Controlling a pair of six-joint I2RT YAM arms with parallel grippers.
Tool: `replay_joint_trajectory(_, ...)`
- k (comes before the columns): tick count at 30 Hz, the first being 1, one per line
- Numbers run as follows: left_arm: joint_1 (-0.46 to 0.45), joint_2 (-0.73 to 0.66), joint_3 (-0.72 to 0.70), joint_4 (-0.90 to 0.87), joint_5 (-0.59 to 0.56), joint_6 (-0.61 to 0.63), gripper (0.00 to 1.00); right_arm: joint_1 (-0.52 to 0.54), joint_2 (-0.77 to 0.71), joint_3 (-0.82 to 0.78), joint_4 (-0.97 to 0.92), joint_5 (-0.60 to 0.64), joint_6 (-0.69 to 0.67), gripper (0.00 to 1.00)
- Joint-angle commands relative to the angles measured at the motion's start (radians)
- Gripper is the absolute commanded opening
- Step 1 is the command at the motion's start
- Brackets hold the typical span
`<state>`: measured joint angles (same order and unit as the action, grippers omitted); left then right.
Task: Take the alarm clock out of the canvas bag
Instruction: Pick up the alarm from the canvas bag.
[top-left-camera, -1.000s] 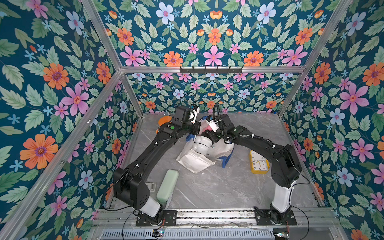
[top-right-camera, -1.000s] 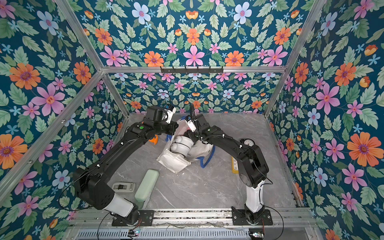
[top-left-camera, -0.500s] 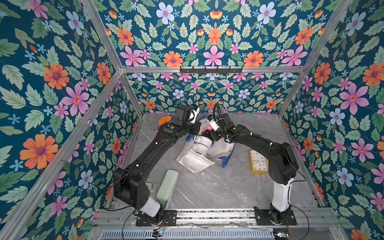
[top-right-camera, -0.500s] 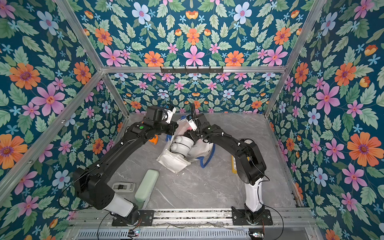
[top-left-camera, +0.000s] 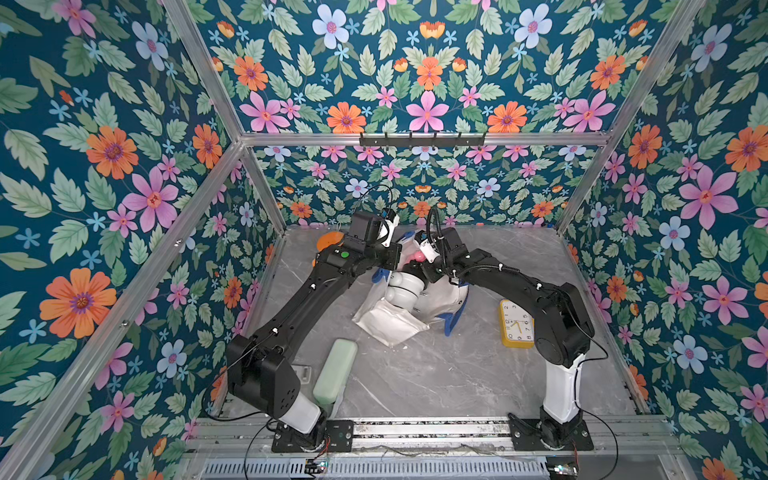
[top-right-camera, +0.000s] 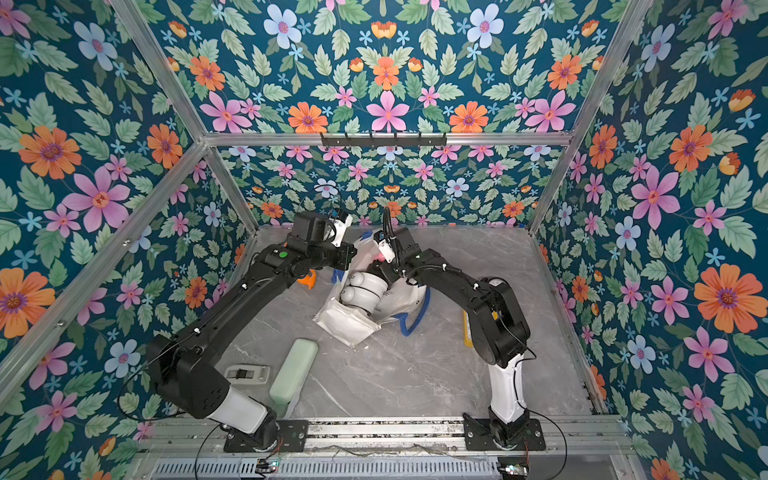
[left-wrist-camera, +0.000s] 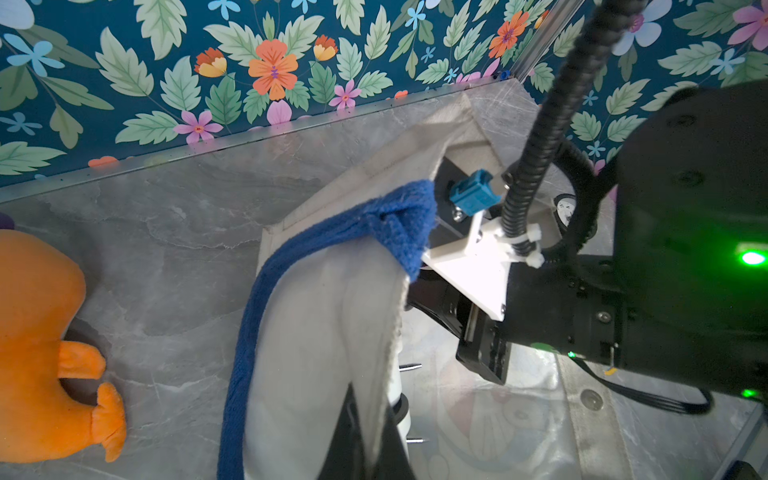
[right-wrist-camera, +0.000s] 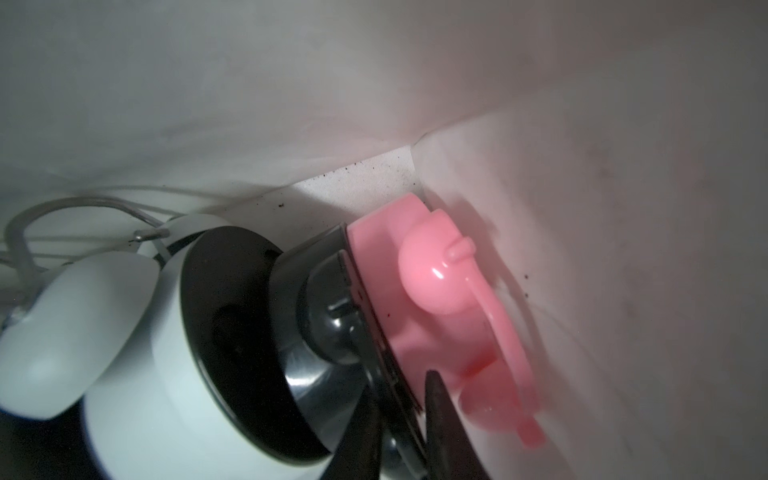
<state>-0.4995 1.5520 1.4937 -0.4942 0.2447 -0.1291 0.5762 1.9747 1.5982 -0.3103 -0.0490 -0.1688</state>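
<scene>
The canvas bag (top-left-camera: 388, 322) lies slumped on its side in the middle of the grey marbled counter (top-left-camera: 415, 374). Its off-white cloth is creased and folded at the near corner, and a blue woven strap (top-left-camera: 453, 320) loops out on its right. In the left wrist view the strap (left-wrist-camera: 245, 353) looks thick and fuzzy, and the bag's rim has a raw, slightly frayed hem.

The left pincer (left-wrist-camera: 368, 428) is clenched on that canvas rim, dark fingers either side of the cloth, holding the mouth up.

The right pincer (right-wrist-camera: 403, 411) is deep inside the bag, and the right wrist view shows the pink alarm clock (right-wrist-camera: 415, 291) there, pressed against the pale lining. The clock is glossy moulded plastic with a rounded bell and a thin curved handle. The pincer is closing on it, one finger each side of its dark front edge. Just beside the clock sits a smooth white domed device with a shiny black disc (right-wrist-camera: 137, 332).

A square yellow clock (top-left-camera: 516, 323) with a white face lies flat on the right, partly under the right arm. A soft orange plush toy (top-left-camera: 330, 241) sits far left, and a pale green rounded case (top-left-camera: 336, 371) near left.
</scene>
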Motion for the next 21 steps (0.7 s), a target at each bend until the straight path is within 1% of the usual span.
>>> replay_joint_trajectory(1,-0.002,0.001,0.012,0.038,0.034,-0.005,0.00,0.002,0.007,0.003,-0.013,-0.040,-0.006,0.15)
replay_joint_trajectory(7,-0.002,-0.001,0.011,0.039,0.026,-0.004,0.00,0.002,0.005,0.007,-0.019,-0.061,-0.007,0.06)
replay_joint_trajectory(16,-0.001,0.003,0.008,0.045,0.003,-0.006,0.00,0.004,-0.059,0.013,-0.059,-0.098,-0.021,0.01)
replay_joint_trajectory(21,0.001,0.005,0.013,0.045,-0.031,-0.016,0.00,0.004,-0.105,0.010,-0.088,-0.128,-0.025,0.00)
